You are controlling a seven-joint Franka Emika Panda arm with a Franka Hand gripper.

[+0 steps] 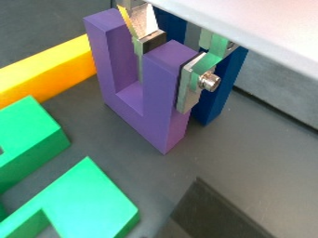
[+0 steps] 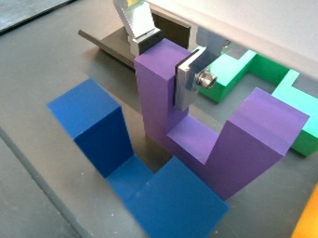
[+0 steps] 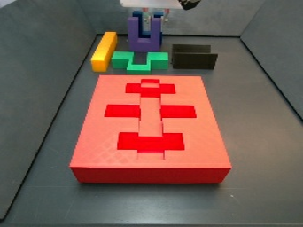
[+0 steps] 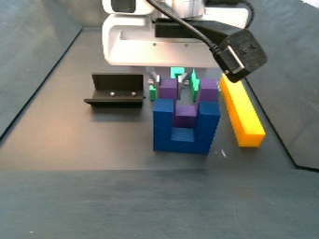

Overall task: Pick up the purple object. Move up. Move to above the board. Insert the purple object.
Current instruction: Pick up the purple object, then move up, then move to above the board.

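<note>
**Fingers straddle one purple prong**

The fingers (image 1: 195, 79) sit narrow around one prong of the matte purple U-shaped plastic block (image 1: 139, 88); contact is unclear. Beyond the red slotted board (image 3: 151, 124), at the far wall, the gripper (image 3: 145, 23) hangs. The block looks stiff and light; its flat prong faces suit gripping.

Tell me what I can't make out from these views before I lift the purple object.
- Blue block: in a side view almost wholly hidden behind the purple object.
- Board: out of frame in both wrist views.
- Gripper: fingers straddle one prong, but pad contact cannot be made out.
- Green block: mostly hidden behind the purple and blue blocks and gripper in a side view.
</note>
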